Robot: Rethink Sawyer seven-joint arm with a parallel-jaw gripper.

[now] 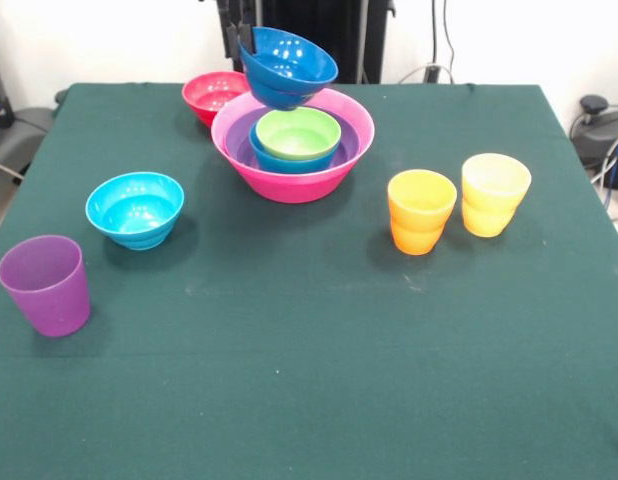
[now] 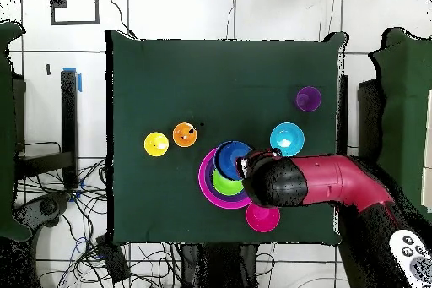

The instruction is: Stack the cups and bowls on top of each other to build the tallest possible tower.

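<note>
My gripper [image 1: 246,42] is shut on the rim of the dark blue bowl [image 1: 289,66] and holds it tilted just above the tower. The tower is the hot-pink bowl [image 1: 329,178] with the purple bowl [image 1: 236,140], the mid blue bowl [image 1: 289,161] and the lime green bowl [image 1: 298,132] nested inside. The red-pink bowl [image 1: 211,94] stands behind it on the left. The cyan bowl [image 1: 135,209] and the purple cup [image 1: 46,284] stand at the left. The orange cup [image 1: 421,211] and yellow cup [image 1: 494,193] stand at the right. In the overhead view my gripper [image 2: 245,164] is over the dark blue bowl [image 2: 230,158].
The green-covered table [image 1: 309,380] stands on a white floor. In the overhead view the red and black arm [image 2: 329,179] reaches over the table's right edge, above the red-pink bowl [image 2: 262,218] and beside the cyan bowl [image 2: 287,138]. Cables lie round the table.
</note>
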